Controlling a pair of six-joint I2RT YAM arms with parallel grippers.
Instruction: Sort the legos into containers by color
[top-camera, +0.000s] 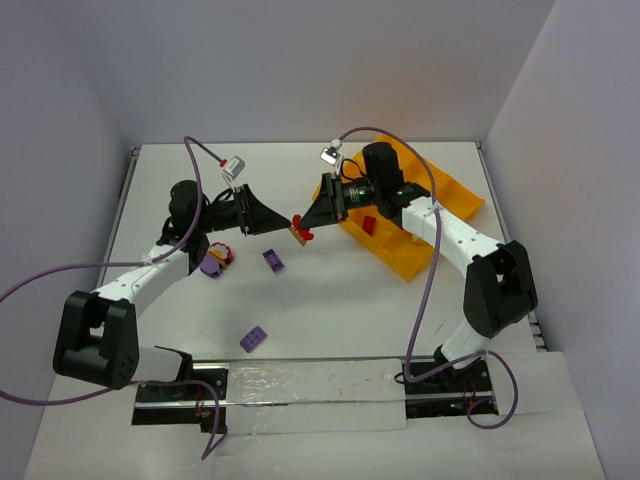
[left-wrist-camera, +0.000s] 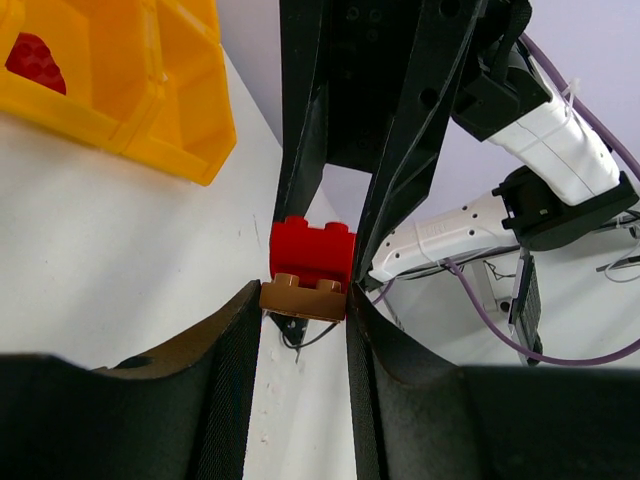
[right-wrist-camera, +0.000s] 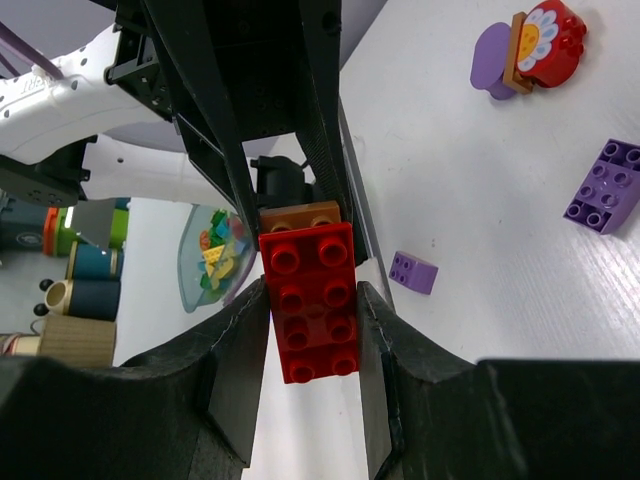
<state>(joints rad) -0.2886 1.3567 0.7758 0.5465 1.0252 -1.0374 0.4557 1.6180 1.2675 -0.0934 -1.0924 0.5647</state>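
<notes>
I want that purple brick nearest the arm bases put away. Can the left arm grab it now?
Probably not yet: the left gripper is shut on the brown brick, stuck to the red brick in the right gripper. Nothing blocks the purple brick itself.

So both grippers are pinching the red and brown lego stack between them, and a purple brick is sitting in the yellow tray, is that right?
Not quite. The brick in the tray is a red brick, not purple, as the top view shows; the purple bricks lie outside it. The rest holds: the left gripper and the right gripper both pinch the red and brown stack.
</notes>
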